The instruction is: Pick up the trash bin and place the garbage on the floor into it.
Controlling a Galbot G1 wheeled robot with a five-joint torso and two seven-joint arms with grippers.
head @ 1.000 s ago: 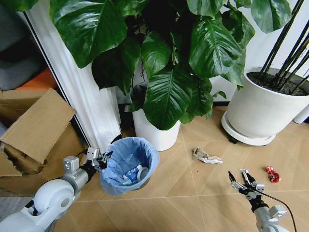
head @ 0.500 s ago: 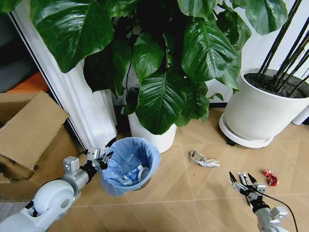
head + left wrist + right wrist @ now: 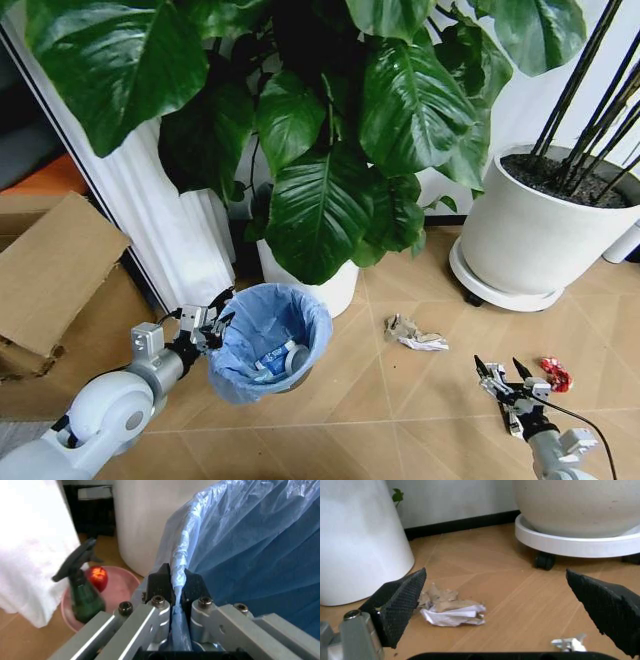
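Both tools: L (image 3: pixel 213 322) grips bin (image 3: pixel 270 341).

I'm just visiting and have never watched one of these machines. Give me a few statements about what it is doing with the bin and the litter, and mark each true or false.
1. The left tool is clamped on the rim of the trash bin. True.
2. The right tool is holding the red wrapper. False: its fingers are spread open and empty, and the wrapper lies on the floor beside it.
3. The trash bin is empty. False: some litter already lies inside the blue bag.
4. A crumpled tissue lies on the floor between the two white plant pots. True.
5. A green spray bottle stands near the bin. True.
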